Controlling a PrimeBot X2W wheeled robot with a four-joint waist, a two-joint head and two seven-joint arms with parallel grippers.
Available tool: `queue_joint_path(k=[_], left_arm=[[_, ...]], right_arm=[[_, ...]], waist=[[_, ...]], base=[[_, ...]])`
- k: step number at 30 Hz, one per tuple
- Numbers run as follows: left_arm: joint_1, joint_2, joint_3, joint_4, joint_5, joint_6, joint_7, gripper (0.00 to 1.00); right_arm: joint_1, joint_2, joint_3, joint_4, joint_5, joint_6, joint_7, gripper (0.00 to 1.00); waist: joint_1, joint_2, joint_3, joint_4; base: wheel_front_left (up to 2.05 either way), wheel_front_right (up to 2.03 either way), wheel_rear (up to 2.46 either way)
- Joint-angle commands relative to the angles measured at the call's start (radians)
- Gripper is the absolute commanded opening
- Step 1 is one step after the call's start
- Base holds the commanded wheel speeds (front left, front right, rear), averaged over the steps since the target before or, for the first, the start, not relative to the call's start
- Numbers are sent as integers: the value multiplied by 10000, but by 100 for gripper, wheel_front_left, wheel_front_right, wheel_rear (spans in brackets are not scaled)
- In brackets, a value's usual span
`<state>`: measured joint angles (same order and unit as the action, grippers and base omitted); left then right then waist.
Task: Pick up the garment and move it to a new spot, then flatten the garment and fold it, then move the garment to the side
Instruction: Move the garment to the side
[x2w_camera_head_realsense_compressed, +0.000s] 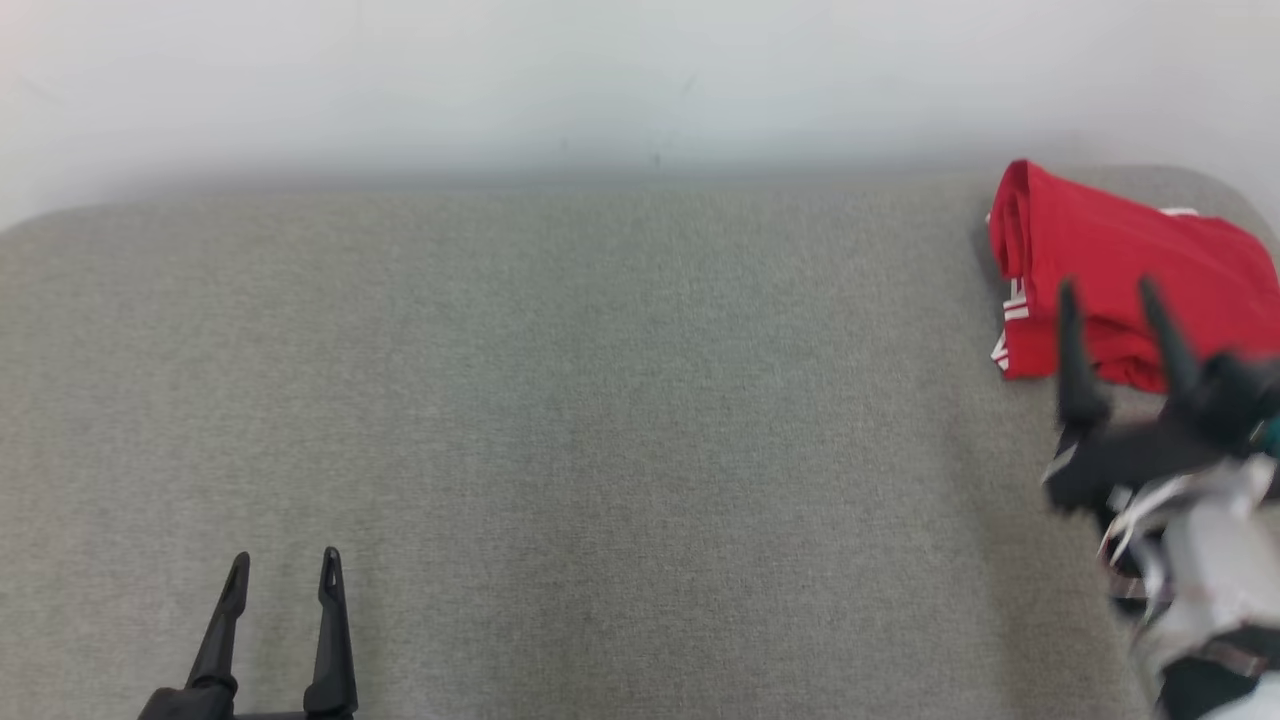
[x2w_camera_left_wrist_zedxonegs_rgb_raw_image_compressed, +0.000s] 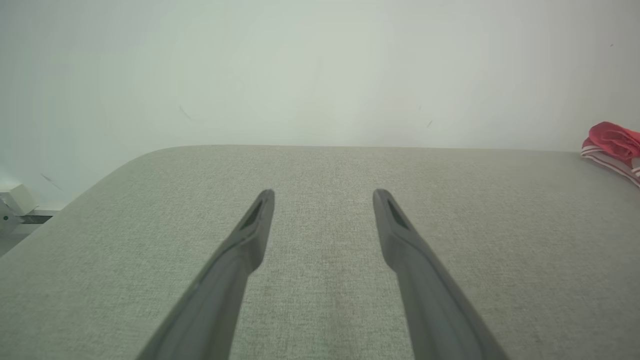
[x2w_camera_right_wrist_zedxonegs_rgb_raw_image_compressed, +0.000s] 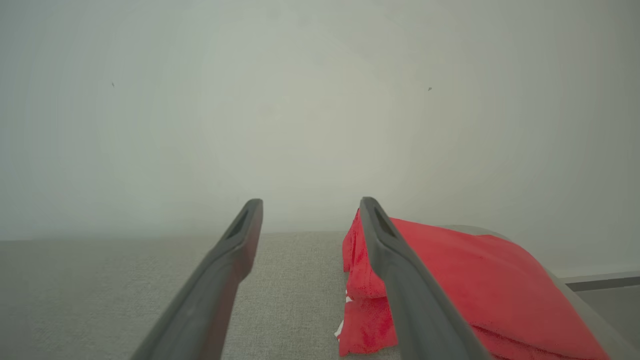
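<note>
**Lying folded at the far right corner, the garment is free of both grippers**

The red garment (x2w_camera_head_realsense_compressed: 1120, 250) sits as a compact folded bundle, with white trim at its near-left edge, on the far right corner of the grey padded table (x2w_camera_head_realsense_compressed: 600, 400). That is off to the side and leaves the broad middle of the surface bare. Judging by the task, this placement fits the final step: the cloth looks folded and set aside rather than waiting to be flattened.

The right gripper (x2w_camera_head_realsense_compressed: 1106, 284) is just on the near side of the bundle, with its fingers pointing up the head view toward the cloth. Its jaws are spread wide with nothing between them. From its own wrist camera, the gripper's right finger crosses in front of the red fabric (x2w_camera_right_wrist_zedxonegs_rgb_raw_image_compressed: 450, 270) while the left finger is over bare table. The arm is smeared in the head view, so I cannot tell whether a fingertip brushes the cloth.

The left gripper (x2w_camera_head_realsense_compressed: 285, 556) is well apart at the lower left (its usual rest spot). It sits low over the table, with its jaws also wide and empty and its fingers pointing toward the far wall.
</note>
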<state>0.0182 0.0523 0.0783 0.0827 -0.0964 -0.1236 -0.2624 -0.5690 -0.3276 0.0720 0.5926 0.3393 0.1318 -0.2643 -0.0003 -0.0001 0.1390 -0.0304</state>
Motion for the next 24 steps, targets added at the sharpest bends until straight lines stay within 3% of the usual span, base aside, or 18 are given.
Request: queue_joint_path(k=[1, 7, 12, 16, 24], left_arm=[[108, -14, -6, 64, 61, 18, -10, 100], [296, -20, -140, 231, -66, 157, -8, 100], [411, -24, -214, 272, -91, 276, -8, 100], [482, -21, -315, 298, -127, 378, -8, 100], [656, -22, -513, 194, -67, 705, -8, 100]], right_arm=[[725, 333, -166, -459, -264, -22, -11, 100], [2923, 1682, -1018, -2429, -1379, -23, -11, 100], [4390, 2434, -929, -3830, -2049, -23, -13, 100], [5541, 2734, -835, -4680, -2261, -23, -13, 100], [6573, 2763, -678, -4804, -1885, -23, -14, 100]], waist=[[3, 1, -386, 205], [3, 1, -711, 296], [3, 1, -919, 309], [3, 1, -1129, 361], [3, 1, -1306, 337]], base=[[0, 0, 0], [0, 0, 0], [0, 0, 0], [0, 0, 0], [0, 0, 0]])
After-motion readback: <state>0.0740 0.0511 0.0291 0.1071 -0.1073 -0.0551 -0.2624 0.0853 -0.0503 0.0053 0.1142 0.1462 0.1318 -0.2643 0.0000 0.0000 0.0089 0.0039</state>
